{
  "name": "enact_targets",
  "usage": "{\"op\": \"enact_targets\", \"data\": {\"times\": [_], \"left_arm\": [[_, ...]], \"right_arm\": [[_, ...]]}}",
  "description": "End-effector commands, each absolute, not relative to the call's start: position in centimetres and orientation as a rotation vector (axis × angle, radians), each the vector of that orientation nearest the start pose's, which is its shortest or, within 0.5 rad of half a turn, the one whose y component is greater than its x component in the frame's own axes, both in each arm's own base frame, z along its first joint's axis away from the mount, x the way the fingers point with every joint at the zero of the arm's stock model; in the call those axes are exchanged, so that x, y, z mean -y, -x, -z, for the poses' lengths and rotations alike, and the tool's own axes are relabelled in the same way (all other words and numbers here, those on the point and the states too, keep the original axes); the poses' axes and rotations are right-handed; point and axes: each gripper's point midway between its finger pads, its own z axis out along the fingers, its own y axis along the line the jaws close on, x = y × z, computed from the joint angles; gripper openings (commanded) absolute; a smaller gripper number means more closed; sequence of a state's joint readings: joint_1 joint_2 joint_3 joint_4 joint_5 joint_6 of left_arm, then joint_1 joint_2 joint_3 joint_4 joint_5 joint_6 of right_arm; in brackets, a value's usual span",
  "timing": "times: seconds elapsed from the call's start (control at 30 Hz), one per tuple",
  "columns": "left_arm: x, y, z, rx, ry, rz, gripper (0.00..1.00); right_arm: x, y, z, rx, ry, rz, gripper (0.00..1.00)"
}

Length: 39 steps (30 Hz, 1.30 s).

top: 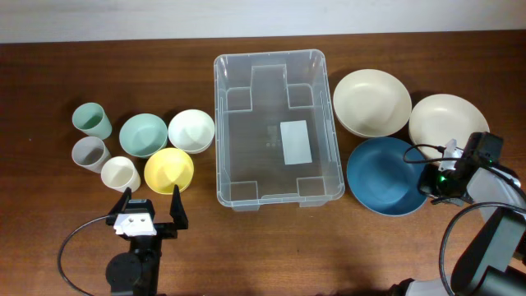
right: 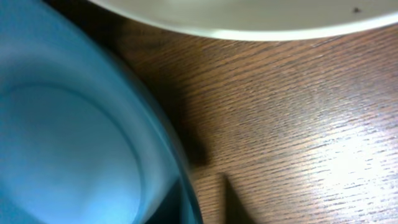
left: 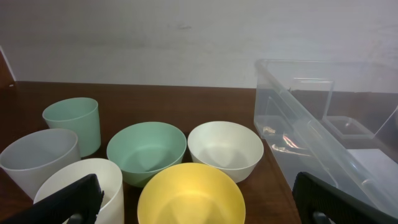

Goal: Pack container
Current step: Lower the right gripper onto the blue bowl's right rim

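The clear container (top: 278, 131) stands empty in the middle of the table, with a white label on its base; its left wall shows in the left wrist view (left: 311, 124). My left gripper (top: 150, 210) is open and empty, just in front of the yellow bowl (top: 168, 169). The left wrist view shows its fingers (left: 199, 199) either side of that bowl (left: 189, 196). My right gripper (top: 436, 177) is at the right rim of the blue bowl (top: 382, 177). In the right wrist view its fingers (right: 199, 202) sit close together, one inside and one outside the rim of the blue bowl (right: 74, 137).
Left of the container are a green bowl (top: 143, 135), a white bowl (top: 191, 130), a green cup (top: 91, 120), a grey cup (top: 89, 153) and a white cup (top: 120, 173). Two cream bowls (top: 371, 102) (top: 448, 122) lie behind the blue bowl.
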State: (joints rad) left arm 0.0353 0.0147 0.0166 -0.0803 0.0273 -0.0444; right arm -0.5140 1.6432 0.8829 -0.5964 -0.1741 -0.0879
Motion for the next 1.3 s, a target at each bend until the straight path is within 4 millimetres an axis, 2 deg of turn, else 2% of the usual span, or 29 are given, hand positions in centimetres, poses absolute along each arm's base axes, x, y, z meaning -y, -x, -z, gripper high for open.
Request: {"op": "enact_targets", "data": {"times": [0.0,0.2,0.3,0.43,0.53,0.73,0.87,0.9,0.93,0.97,1.1,1.17,1.27], "left_arm": [[-0.2,-24.6,-15.7,-1.649,0.022,0.023,1.0],[-0.2,-24.6,-15.7,-1.648,0.022,0.023,1.0],[-0.2,-24.6,-15.7,-1.649,0.022,0.023,1.0],[-0.2,-24.6,-15.7,-1.648,0.022,0.023,1.0],[-0.2,-24.6,-15.7,-1.649,0.022,0.023,1.0],[-0.2,-24.6,-15.7,-1.649,0.022,0.023,1.0],[-0.2,-24.6,-15.7,-1.649,0.022,0.023,1.0],[-0.2,-24.6,-15.7,-1.649,0.022,0.023,1.0],[-0.2,-24.6,-15.7,-1.648,0.022,0.023,1.0],[-0.2,-24.6,-15.7,-1.649,0.022,0.023,1.0],[-0.2,-24.6,-15.7,-1.649,0.022,0.023,1.0],[-0.2,-24.6,-15.7,-1.649,0.022,0.023,1.0],[-0.2,-24.6,-15.7,-1.649,0.022,0.023,1.0]], "right_arm": [[12.6,-28.2,-1.0,-2.83,-0.608,-0.143,0.04],[12.4,-28.2,-1.1,-2.832,-0.614,-0.157,0.04],[12.4,-28.2,-1.9,-2.819,-0.634,-0.154,0.04],[12.6,-28.5,-5.0,-2.765,-0.624,-0.13,0.04],[12.6,-28.5,-8.3,-2.699,-0.6,-0.098,0.04],[12.2,-27.6,-14.5,-2.534,-0.578,-0.028,0.04],[12.3,-26.8,-17.3,-2.443,-0.568,0.035,0.04],[12.2,-26.7,-17.7,-2.431,-0.563,0.04,0.07],[12.1,-26.6,-18.1,-2.42,-0.559,0.043,0.38],[12.1,-26.6,-18.2,-2.414,-0.556,0.045,1.0],[12.2,-26.9,-18.2,-2.405,-0.572,0.036,0.99],[12.5,-27.4,-18.1,-2.372,-0.666,0.005,0.99],[13.2,-27.4,-16.7,-2.416,-0.699,0.032,0.98]]}}
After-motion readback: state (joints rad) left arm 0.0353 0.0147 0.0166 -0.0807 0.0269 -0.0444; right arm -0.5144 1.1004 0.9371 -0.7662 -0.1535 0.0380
